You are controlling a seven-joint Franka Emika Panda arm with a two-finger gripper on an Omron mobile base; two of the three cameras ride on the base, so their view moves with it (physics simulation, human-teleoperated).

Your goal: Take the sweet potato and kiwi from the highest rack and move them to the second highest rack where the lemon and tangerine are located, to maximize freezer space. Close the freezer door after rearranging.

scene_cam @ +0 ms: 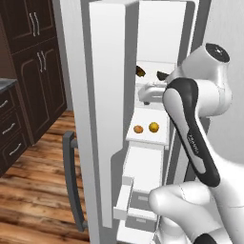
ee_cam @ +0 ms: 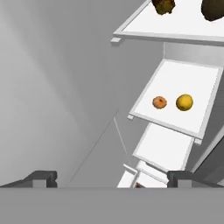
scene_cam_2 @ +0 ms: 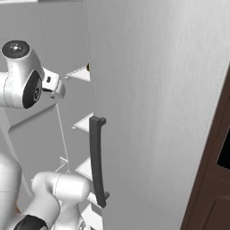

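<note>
Left base view: door (scene_cam: pixel 106 119) open, tangerine (scene_cam: pixel 138 129) left of lemon (scene_cam: pixel 153 127) on the second rack. Right base view: door handle (scene_cam_2: pixel 96 157). Hand view: sweet potato (ee_cam: pixel 213 8) on the top rack; pincer (ee_cam: pixel 111 177) wide open, empty.

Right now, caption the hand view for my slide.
Open gripper looks into the open freezer: tangerine and lemon share one rack, two dark items sit on the rack above.

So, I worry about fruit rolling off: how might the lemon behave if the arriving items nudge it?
The lemon looks round and smooth, so it would probably roll easily. Its shelf appears flat with no obvious lip, so little would stop it. The tangerine beside it might block one direction.
</note>
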